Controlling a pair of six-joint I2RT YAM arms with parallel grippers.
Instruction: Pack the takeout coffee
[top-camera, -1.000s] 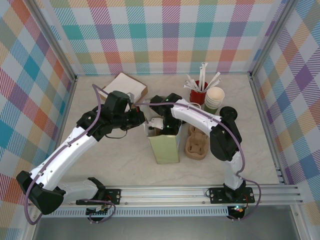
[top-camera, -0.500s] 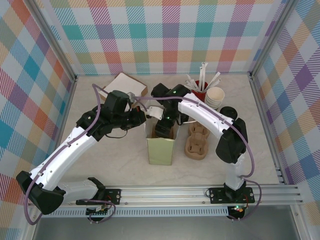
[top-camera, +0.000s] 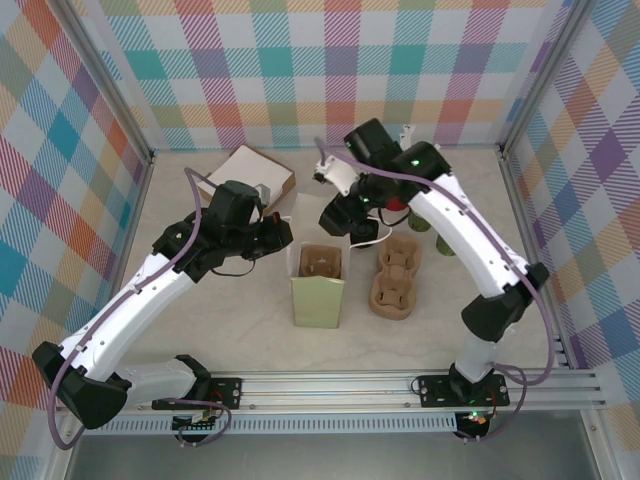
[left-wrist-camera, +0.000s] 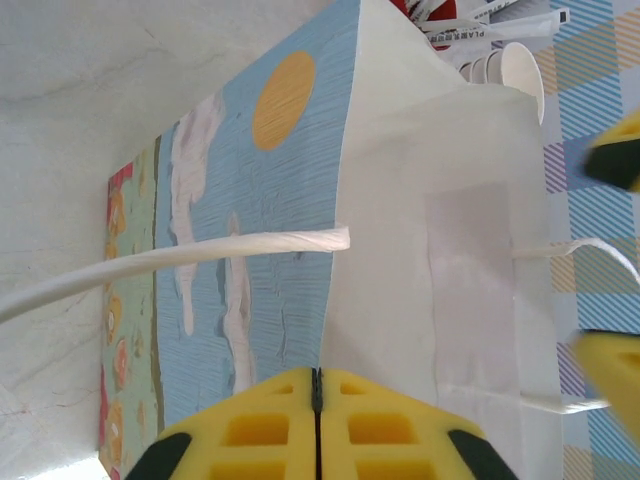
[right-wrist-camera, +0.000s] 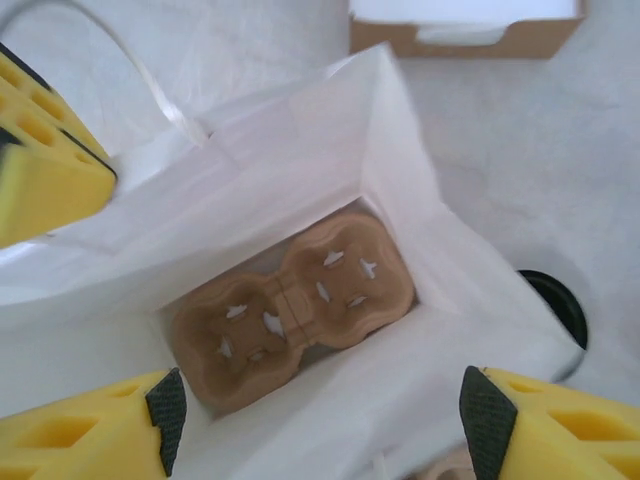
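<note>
The paper bag (top-camera: 320, 285) stands open at the middle of the table. One brown pulp cup carrier (right-wrist-camera: 290, 305) lies flat on its bottom, and every hole that shows is empty. A second carrier (top-camera: 395, 280) sits on the table just beside the bag, at its 3 o'clock.

The left gripper (left-wrist-camera: 316, 420) is at the bag's 10 o'clock rim. Its yellow pads are pressed together with the bag's corner edge running into the seam, so it appears to pinch the rim and steady the mouth.

The right gripper (right-wrist-camera: 318, 420) hangs above the opening, toward the bag's 12 o'clock. Its fingers are spread wide and there is nothing between them.

The takeout coffee cup (left-wrist-camera: 522, 78) is not packed yet. It is nested with other cups at about 2 o'clock from the bag, next to the red cup of wrapped straws (left-wrist-camera: 450, 10). In the overhead view the right arm covers most of that stack. A black lid (right-wrist-camera: 552, 300) lies on the table near the bag, and a cardboard box (top-camera: 250, 172) sits at the bag's 11 o'clock.

By my reading, the bag is opened and one carrier is loaded, which is the first part of the job. What remains is picking an olive-green cup off the stack, lowering it into a carrier hole inside the bag, and letting go of the rim. Whether the lid has to go on, I cannot tell.
</note>
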